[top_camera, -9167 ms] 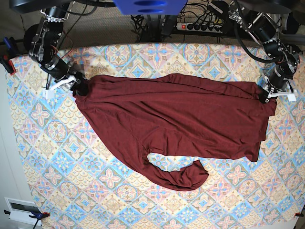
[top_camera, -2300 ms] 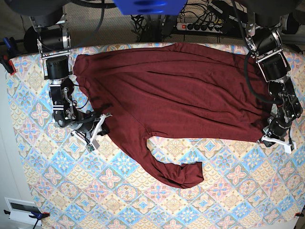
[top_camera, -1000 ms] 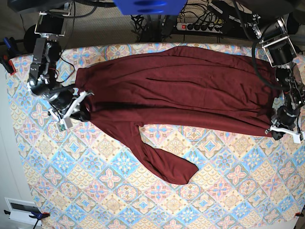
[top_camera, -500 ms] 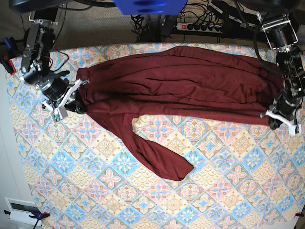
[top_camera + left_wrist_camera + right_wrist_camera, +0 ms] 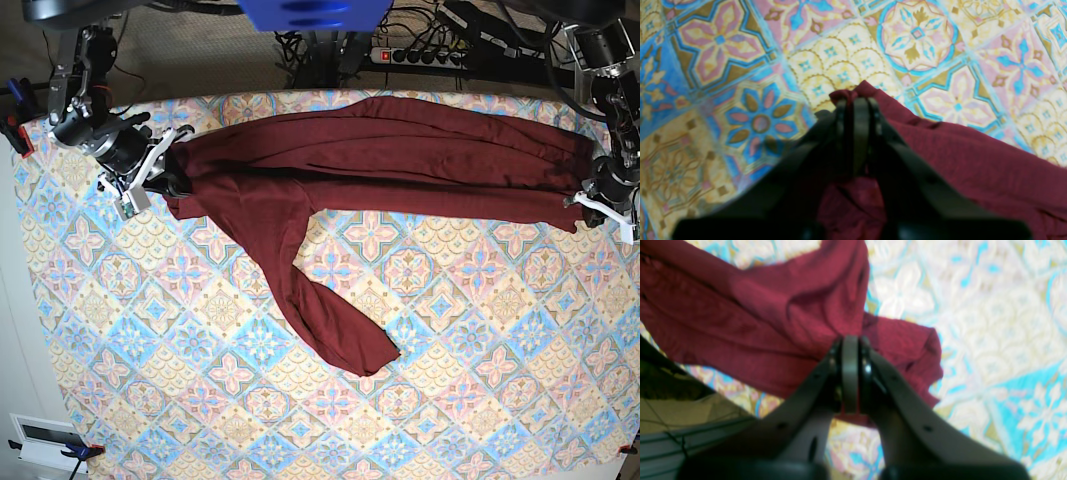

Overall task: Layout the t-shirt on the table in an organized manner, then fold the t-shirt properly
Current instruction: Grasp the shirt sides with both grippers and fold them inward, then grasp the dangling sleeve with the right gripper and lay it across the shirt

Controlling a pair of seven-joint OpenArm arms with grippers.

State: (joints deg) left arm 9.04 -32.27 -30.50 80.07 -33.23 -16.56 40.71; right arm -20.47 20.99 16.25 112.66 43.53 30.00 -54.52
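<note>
The dark maroon t-shirt (image 5: pixel 400 160) stretches in a long gathered band across the far part of the table (image 5: pixel 480 350), with one sleeve (image 5: pixel 320 310) trailing toward the near side. My left gripper (image 5: pixel 592 203) is shut on the t-shirt's right end; its wrist view shows the black fingers (image 5: pixel 855 133) pinching a maroon corner (image 5: pixel 940 150). At the base view's left, my right gripper (image 5: pixel 160 178) is shut on the other end. In its wrist view the fingers (image 5: pixel 850 380) clamp bunched maroon cloth (image 5: pixel 766 323).
Behind the table's far edge lie a power strip (image 5: pixel 420 55) and cables. A white box (image 5: pixel 45 440) sits at the near left corner. The patterned cloth shows bare over the near half of the table.
Both grippers have moved toward the far edge, the left still shut on the t-shirt and the right now shut on it too. The cloth has pulled into a narrower band and the trailing sleeve has slid further left and away.
</note>
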